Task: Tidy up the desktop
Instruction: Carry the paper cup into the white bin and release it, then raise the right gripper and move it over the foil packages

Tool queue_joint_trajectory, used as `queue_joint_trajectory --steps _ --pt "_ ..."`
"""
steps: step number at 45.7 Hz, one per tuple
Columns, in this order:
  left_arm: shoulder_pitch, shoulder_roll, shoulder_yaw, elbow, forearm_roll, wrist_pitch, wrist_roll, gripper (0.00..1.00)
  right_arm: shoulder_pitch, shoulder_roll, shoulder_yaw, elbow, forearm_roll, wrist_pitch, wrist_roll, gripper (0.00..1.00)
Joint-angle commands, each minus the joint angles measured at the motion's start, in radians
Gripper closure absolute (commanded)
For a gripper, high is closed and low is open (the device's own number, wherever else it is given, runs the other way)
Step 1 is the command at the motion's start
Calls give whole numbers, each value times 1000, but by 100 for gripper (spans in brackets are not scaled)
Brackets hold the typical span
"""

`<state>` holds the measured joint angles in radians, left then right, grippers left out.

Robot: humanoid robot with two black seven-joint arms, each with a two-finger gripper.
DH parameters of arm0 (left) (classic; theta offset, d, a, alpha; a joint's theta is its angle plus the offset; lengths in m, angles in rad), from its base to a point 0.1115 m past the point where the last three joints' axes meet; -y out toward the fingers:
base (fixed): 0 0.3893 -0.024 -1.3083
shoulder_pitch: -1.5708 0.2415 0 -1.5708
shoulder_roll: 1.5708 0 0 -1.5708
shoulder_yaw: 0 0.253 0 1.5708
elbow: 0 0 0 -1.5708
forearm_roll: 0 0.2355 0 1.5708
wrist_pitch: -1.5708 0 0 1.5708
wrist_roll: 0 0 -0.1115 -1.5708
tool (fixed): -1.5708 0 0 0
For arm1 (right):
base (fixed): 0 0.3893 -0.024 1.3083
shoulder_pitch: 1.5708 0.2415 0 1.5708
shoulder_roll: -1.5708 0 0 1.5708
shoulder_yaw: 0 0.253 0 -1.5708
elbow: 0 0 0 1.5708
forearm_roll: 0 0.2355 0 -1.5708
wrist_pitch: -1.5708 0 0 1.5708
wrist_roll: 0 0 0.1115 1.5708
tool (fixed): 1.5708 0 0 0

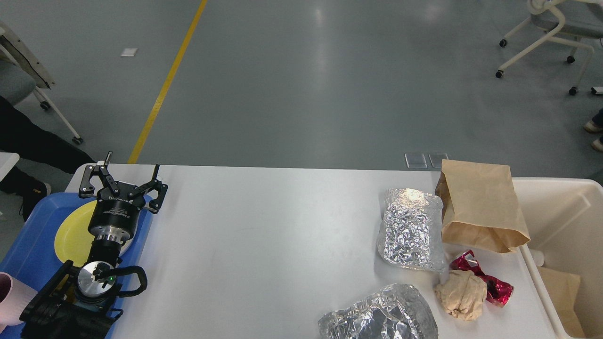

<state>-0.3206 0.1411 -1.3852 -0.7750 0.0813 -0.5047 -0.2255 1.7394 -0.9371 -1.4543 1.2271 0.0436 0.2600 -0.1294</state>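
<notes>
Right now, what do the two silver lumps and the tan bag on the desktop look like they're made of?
Silver lump beside the bag: apparently aluminium foil, shiny with crinkled facets. Front silver lump: the same crumpled foil look. Tan bag: seemingly brown kraft paper, matte with soft folds. Their contents are hidden.

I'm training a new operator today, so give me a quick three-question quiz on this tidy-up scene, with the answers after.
1. True or false: the open left gripper hangs above the round yellow plate in the blue plastic tray.
2. Which item touches the crumpled red foil wrapper? A) brown paper bag B) crumpled tan paper ball C) cream plastic bin
3. How many silver foil packets lie on the white rectangular desktop?

Key: 1 true. 2 B. 3 two: one beside the bag, one at the near edge.
</notes>
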Motion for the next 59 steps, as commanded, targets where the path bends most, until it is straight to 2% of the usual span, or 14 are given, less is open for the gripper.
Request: queue_joint_trajectory --steps 1,8,12,19,34,40,50,54,55,57,58,59 --pt "0 0 0 0 0 0 0 4 -306 1 204 -161 1 -130 1 100" --pt "-2 0 0 0 0 0 0 4 -664 46 549 -371 10 -159 4 100" --pt "0 0 0 0 0 0 0 4 -817 78 673 -490 9 -162 4 100" --pt "-2 0 0 -1 0 0 0 4 -989 268 703 -759 19 -168 4 100" --pt "-2 0 0 -1 0 0 0 4 -1253 543 761 -1212 21 -179 -1 100" --pt "0 0 0 -1 0 0 0 4 -1301 601 756 -1250 21 -222 -4 100" --pt "0 0 0 0 0 0 0 4 -1305 598 756 -1249 21 -229 -2 100" --pt "0 0 0 0 0 0 0 4 -1305 595 750 -1247 21 -229 -2 62" --pt "0 0 0 0 0 0 0 4 -1304 594 752 -1249 21 -231 -1 49" --pt "0 0 0 0 0 0 0 4 -1299 592 750 -1252 21 -239 2 10" --pt "0 0 0 0 0 0 0 4 -1296 592 752 -1252 21 -246 2 0" --pt "0 0 0 0 0 0 0 4 -1295 592 752 -1250 21 -251 2 0"
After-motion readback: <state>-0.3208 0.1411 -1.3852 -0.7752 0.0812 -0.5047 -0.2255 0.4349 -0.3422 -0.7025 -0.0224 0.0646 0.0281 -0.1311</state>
